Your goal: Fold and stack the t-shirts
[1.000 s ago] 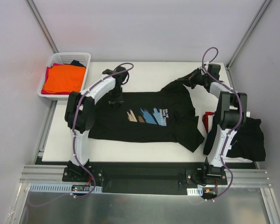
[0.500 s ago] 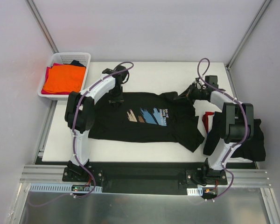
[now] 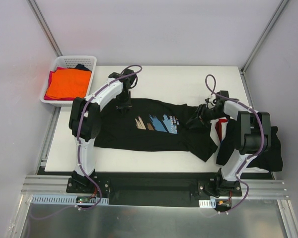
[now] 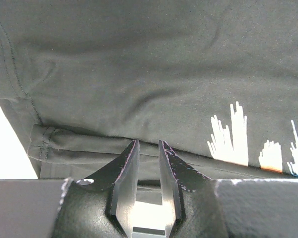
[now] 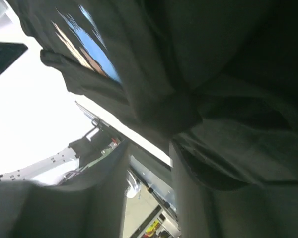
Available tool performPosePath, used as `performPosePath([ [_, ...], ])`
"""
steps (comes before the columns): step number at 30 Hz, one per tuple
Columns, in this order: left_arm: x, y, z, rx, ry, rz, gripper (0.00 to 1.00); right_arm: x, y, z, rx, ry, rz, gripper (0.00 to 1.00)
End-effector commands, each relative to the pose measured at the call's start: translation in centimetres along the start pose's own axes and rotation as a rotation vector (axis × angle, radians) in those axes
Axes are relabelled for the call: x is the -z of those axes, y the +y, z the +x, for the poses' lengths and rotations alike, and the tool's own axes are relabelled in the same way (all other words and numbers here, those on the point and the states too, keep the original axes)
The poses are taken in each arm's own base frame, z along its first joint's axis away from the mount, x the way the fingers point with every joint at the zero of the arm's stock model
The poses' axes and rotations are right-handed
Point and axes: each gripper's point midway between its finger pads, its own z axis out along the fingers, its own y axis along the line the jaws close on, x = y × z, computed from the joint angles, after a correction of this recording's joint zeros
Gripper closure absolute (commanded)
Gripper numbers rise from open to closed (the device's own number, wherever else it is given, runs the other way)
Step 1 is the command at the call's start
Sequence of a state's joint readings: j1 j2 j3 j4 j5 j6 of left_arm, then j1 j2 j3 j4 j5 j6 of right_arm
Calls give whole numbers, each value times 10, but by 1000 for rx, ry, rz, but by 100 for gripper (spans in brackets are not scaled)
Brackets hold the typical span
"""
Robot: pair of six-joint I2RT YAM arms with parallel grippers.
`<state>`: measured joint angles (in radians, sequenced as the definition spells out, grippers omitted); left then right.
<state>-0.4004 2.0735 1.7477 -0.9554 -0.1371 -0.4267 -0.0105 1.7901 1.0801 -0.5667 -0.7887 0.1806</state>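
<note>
Table [image 3: 164,79] is carrying the black printed t-shirt [image 3: 139,135], which is lying flat across its centre and bunching toward 3 o'clock. Left gripper [image 4: 149,145] is sitting at the shirt's 11 o'clock hem, jaws standing narrowly apart; cannot tell whether cloth is pinched. Right gripper [image 5: 148,148] is hovering at the 3 o'clock bunch, jaws parted, gripping nothing.

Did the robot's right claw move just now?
Yes. The right gripper has come away from the table's far edge toward the arm bases, bringing one end of the black t-shirt along.
</note>
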Motion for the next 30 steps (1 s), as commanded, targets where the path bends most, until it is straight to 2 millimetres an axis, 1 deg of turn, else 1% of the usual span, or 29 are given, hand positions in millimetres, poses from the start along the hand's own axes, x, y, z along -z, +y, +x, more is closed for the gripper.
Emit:
performPosePath([
  [1,21,-5,-4,16,-31,30,77,24,35,-18,95,-91,-31,50],
  [2,21,-5,-4,16,-30,31,77,29,47,-26,110,-114,-45,50],
  [4,21,-6,-4,15,-31,33,77,34,55,-35,120,-138,-49,50],
  [5,22,-6,-5,15,-34,34,77,39,63,-42,127,-160,-55,50],
  [8,24,-5,-4,15,-34,31,77,44,71,-53,138,-194,-53,50],
  [9,24,-4,-4,14,-36,30,77,45,74,-58,141,-200,-55,50],
  [11,24,-3,-3,10,-31,26,77,43,74,-61,139,-197,-58,50],
  [12,24,-3,-2,8,-31,26,77,41,73,-63,143,-200,-58,50],
  [14,24,-2,-1,6,-31,23,77,35,65,-66,139,-194,-44,50],
  [16,25,-1,0,5,-30,22,77,25,53,-71,130,-188,-38,50],
  [19,25,1,2,1,-27,17,77,12,41,-77,105,-180,-46,51],
  [21,27,3,3,-1,-32,13,77,7,37,-82,102,-188,-47,51],
  [24,28,7,8,-7,-30,1,77,-2,28,-84,85,-183,-43,52],
  [30,31,16,15,-15,-32,-18,77,-10,15,-80,70,-182,-25,52],
])
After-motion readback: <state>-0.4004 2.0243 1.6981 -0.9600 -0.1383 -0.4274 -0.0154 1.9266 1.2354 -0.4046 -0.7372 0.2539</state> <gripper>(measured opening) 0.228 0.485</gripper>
